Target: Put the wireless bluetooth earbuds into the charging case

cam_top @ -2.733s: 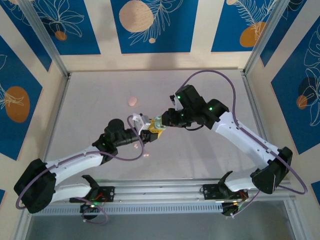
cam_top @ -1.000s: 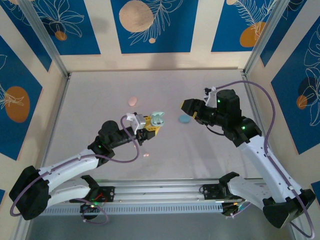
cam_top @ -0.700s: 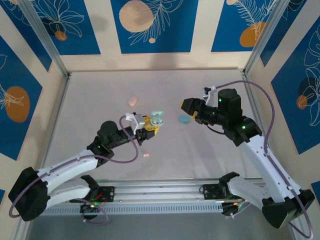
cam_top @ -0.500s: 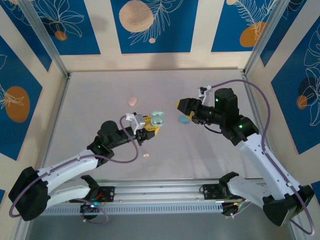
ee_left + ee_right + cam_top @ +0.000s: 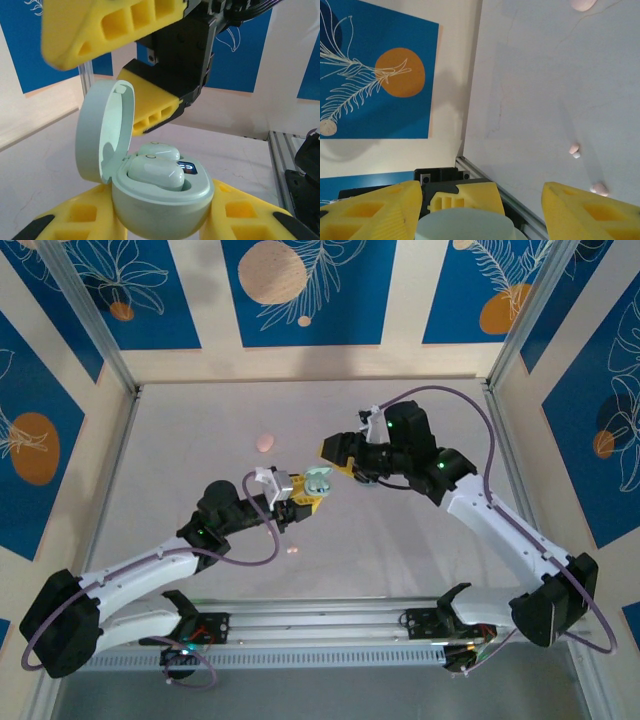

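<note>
Top external: pale table w/ both arms meeting near its centre. Left arm stretches in from the near-left corner. Right arm bends in from the right side.

Left gripper is clamped on the charging case and holds it up off the table. In left wrist view its yellow fingers sit one each side of the case base.

Right gripper sits just beyond & above the case, fingers spread wide and gripping nothing. Right wrist view has the case's round mint lid low btwn its two yellow fingers. In left wrist view one of those fingers is over the case and the other just behind the raised lid. Touching or not, can't tell from this angle.

The case is mint green, lid hinged open & standing upright on the left in left wrist view. Two pale earbuds lie seated in it side by side, w/ a small lit display beside them.

A pink case lies on the table, on the far-left side of the grippers & well apart from them. Loose pink buds lie on the table on the near side of the held case. In right wrist view they show as a few tiny pieces.
</note>
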You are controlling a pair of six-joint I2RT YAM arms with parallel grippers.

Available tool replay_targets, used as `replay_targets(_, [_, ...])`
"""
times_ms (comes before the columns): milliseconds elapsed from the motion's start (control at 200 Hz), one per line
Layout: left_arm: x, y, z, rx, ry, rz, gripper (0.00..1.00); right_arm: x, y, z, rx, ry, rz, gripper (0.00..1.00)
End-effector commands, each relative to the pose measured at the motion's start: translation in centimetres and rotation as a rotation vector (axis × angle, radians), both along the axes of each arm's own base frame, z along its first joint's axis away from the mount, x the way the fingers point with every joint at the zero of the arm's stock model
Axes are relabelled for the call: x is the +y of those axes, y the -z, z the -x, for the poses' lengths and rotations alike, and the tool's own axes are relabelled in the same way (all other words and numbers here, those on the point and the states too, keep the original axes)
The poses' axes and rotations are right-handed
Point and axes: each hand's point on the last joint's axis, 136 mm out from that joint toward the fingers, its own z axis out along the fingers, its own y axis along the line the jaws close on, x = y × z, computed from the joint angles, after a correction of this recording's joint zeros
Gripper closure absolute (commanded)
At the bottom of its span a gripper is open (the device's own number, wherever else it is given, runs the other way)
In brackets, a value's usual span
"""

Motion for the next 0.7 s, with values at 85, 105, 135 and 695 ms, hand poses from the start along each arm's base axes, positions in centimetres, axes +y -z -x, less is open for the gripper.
replay_targets(85, [-0.4,-2.7,0.7,-0.091,0.032,0.051,0.67,1.6,-0.4,0.8,0.002,-0.064,-0.009,0.35])
replay_targets(105, [-0.3,-2.8,0.6,-0.090,0.027,0.054,0.67,1.7,-0.2,0.9,0.008,-0.067,-0.004,0.35])
replay_targets(135, [-0.3,-2.8,0.6,-0.088,0.025,0.055,0.67,1.7,0.1,1.0,0.016,-0.069,0.004,0.35])
replay_targets(695, [0.5,-3.8,-0.2,-0.072,-0.045,0.116,0.67,-0.2,-0.1,3.6,0.026,-0.128,-0.095,0.35])
